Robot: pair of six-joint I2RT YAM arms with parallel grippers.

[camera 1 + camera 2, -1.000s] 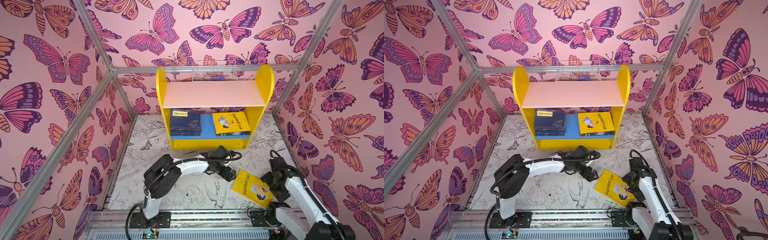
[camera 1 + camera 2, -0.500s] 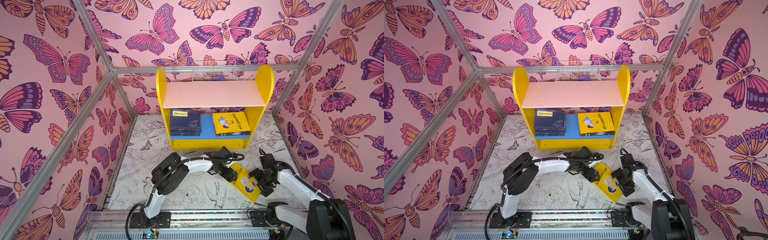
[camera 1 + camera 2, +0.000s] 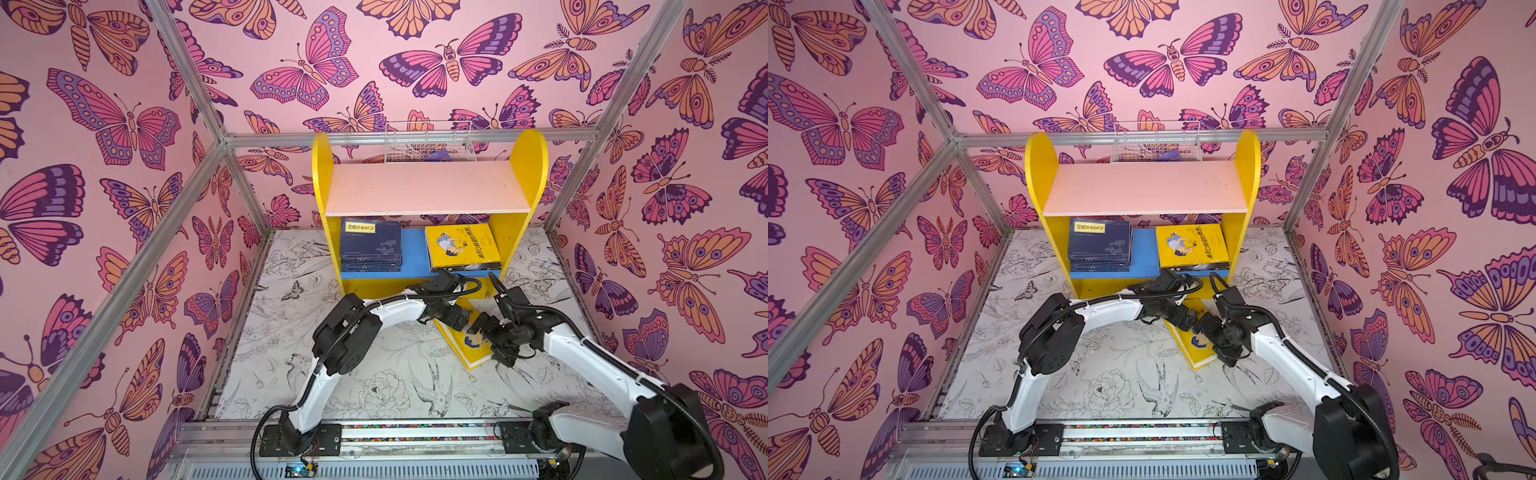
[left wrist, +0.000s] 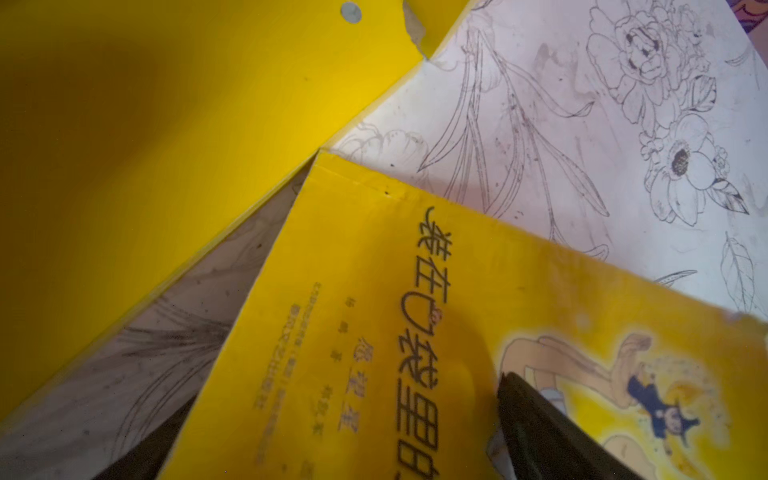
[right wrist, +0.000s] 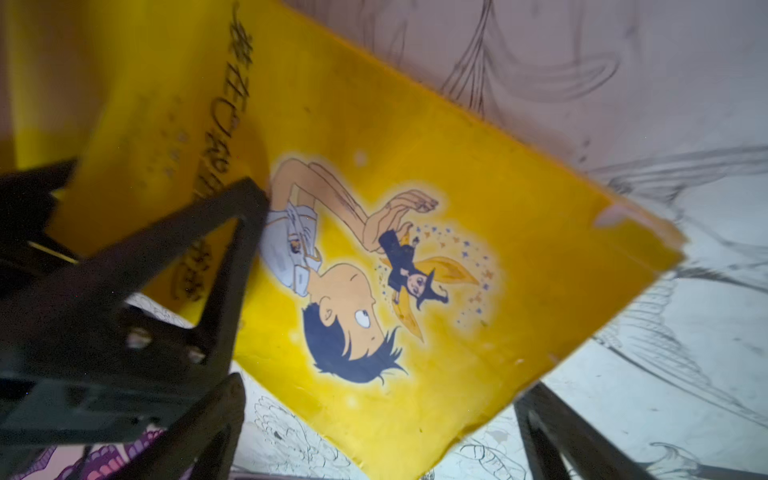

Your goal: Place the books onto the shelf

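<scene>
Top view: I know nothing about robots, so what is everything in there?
shelf: one, yellow sides, pink and blue boards; back centre.
navy books: one stack, navy; blue board, left.
other shelved books: one stack, a yellow one on top; blue board, right.
loose yellow book: one, yellow; on the table before the shelf.
wire basket: one, white; behind the shelf's top.
table cover: one, white with black drawings; under everything.
walls: three, pink with butterflies; all round.
left arm, right arm: two, white and black; from the front rail.
left pincer, right pincer: two, black, open; at the loose yellow book.
</scene>
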